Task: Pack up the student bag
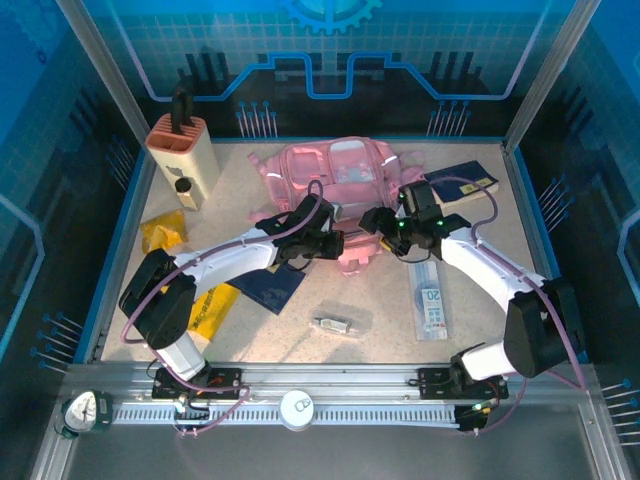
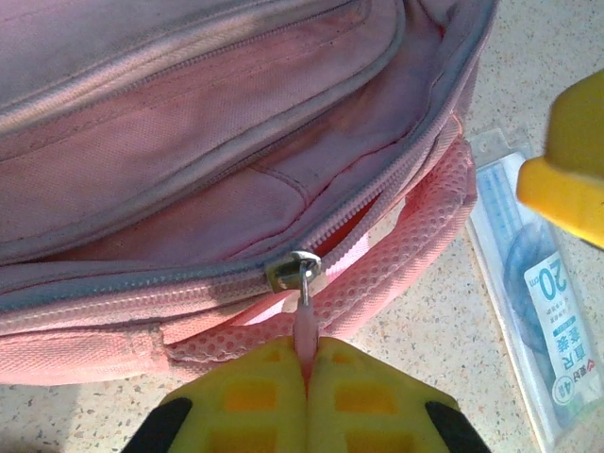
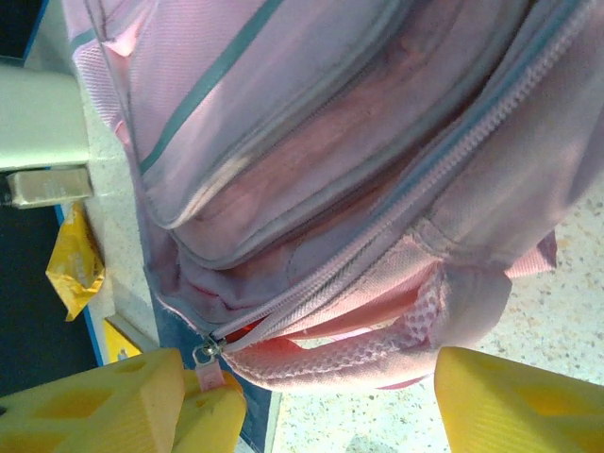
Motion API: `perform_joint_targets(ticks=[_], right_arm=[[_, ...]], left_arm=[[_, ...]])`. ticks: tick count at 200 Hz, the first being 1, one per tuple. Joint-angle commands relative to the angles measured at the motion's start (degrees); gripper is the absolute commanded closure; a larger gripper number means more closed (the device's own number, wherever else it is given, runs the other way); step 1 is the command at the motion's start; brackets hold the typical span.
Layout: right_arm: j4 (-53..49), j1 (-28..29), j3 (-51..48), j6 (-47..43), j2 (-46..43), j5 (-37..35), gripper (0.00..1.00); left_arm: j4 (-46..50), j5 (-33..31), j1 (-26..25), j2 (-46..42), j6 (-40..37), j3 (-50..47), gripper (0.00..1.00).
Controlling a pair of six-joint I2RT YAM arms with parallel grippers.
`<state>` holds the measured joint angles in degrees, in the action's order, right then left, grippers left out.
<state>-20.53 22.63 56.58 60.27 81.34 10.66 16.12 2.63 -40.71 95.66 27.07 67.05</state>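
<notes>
Blue-lit panel walls close round a speckled beige worktop [image 1: 230,200], and the student bag [image 1: 335,175] lies in the middle of its far half, easily the biggest thing on it, soft and pink with its main pocket gaping. Both arms reach to the bag's near edge. The left gripper [image 2: 307,357] has its fingers pinched tight on the pink zip pull [image 2: 304,321], which hangs from the metal slider [image 2: 293,271] just above the mesh carry handle [image 2: 396,255]. The right gripper [image 3: 311,382] has its fingers spread wide, with that mesh handle lying between them and nothing gripped. At the far left corner stands a beige box-shaped holder [image 1: 185,160] with a reddish-orange top, and a dark blue book [image 1: 462,183] lies just right of the bag. Nearer, a clear ruler packet [image 1: 430,300] lies beside the right arm, a yellow packet [image 1: 165,232] sits well left of the bag, and a small clear-wrapped item [image 1: 335,323] lies alone between the two arms
</notes>
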Motion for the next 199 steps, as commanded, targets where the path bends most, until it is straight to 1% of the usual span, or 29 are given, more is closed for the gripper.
perform_joint_targets(ticks=[1,38,55,102,127,143,173,188,199], right_arm=[[-2.33,2.03,-0.33,7.94,-1.28,-6.41,0.29],[-4.11,2.72,2.88,9.65,0.96,-8.51,0.26],[-3.73,2.81,3.98,10.68,2.58,-8.89,0.27],[-4.54,3.82,7.26,10.04,8.97,-9.41,0.38],[-3.95,4.00,7.62,8.79,12.13,-9.07,0.48],[-5.34,4.00,9.14,5.59,14.46,-10.13,0.55],[-8.40,4.09,12.05,1.79,17.40,-11.43,0.74],[-7.65,4.00,11.80,1.03,17.53,-11.51,0.81],[-7.50,3.91,11.80,0.54,17.37,-11.73,0.89]], left_arm=[[-3.11,1.32,-1.17,-0.16,0.35,2.83,1.00],[-2.94,1.64,-1.43,-0.33,0.09,2.87,1.00],[-3.02,1.64,-1.73,-0.64,0.00,2.77,1.00],[-3.47,2.92,-2.05,-0.39,-0.39,3.02,1.00],[-2.96,3.06,-2.11,0.01,-0.69,3.75,1.00],[-2.72,3.30,-2.19,0.22,-1.04,4.08,1.00],[-1.30,3.39,-2.19,0.47,-1.83,4.89,1.00],[-0.71,3.32,-2.36,0.50,-2.28,4.96,1.00],[0.09,2.93,-2.26,0.42,-2.89,5.08,1.00]])
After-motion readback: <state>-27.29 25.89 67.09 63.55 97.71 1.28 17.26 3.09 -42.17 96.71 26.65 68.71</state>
